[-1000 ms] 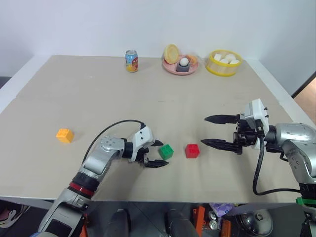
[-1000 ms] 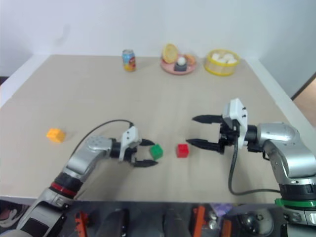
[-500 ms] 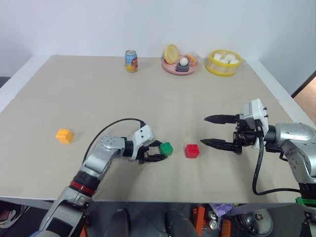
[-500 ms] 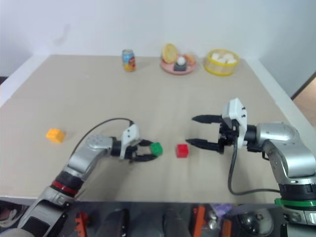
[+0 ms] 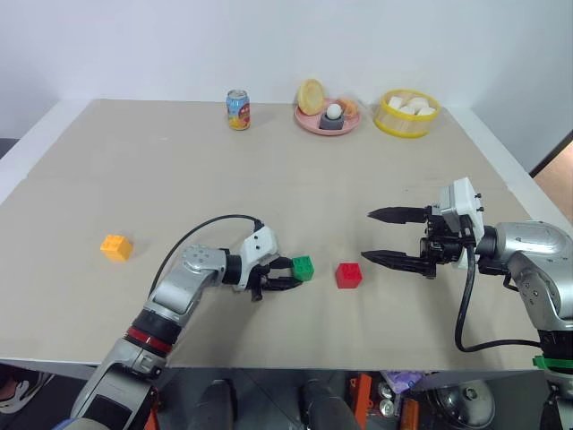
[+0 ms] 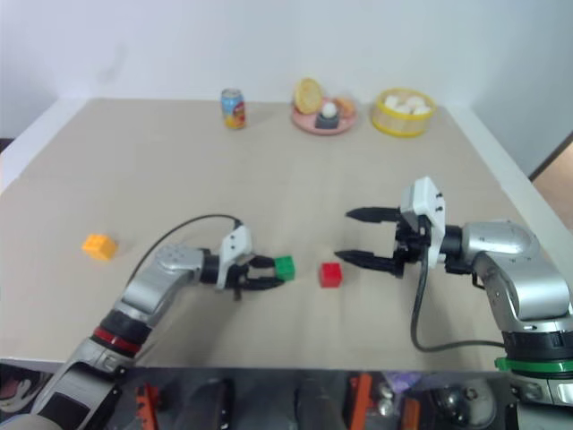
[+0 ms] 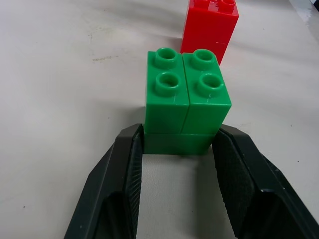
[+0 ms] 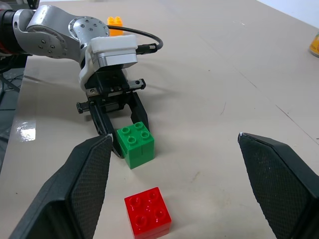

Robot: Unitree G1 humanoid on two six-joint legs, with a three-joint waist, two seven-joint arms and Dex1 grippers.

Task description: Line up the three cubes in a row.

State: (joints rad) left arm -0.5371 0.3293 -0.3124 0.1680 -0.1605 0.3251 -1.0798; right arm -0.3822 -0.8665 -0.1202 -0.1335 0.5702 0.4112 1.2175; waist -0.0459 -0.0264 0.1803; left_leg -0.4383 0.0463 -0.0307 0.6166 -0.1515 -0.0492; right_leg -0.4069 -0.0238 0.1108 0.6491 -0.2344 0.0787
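Green cube (image 7: pixel 187 99) pinched low on 2 flat sides by left gripper (image 5: pixel 285 276), beside red cube (image 5: pixel 348 274); orange-yellow cube (image 5: pixel 116 246) far left. Light, rigid, slick plastic. Right gripper (image 5: pixel 390 237) spread wide, empty.

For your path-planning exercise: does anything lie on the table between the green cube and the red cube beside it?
Nothing visible does. The green cube, gripped by the left end effector, faces the red cube across bare table.

Left end effector (image 8: pixel 122 137) grips green cube (image 8: pixel 136 144); red cube (image 8: pixel 148 211) nearby.
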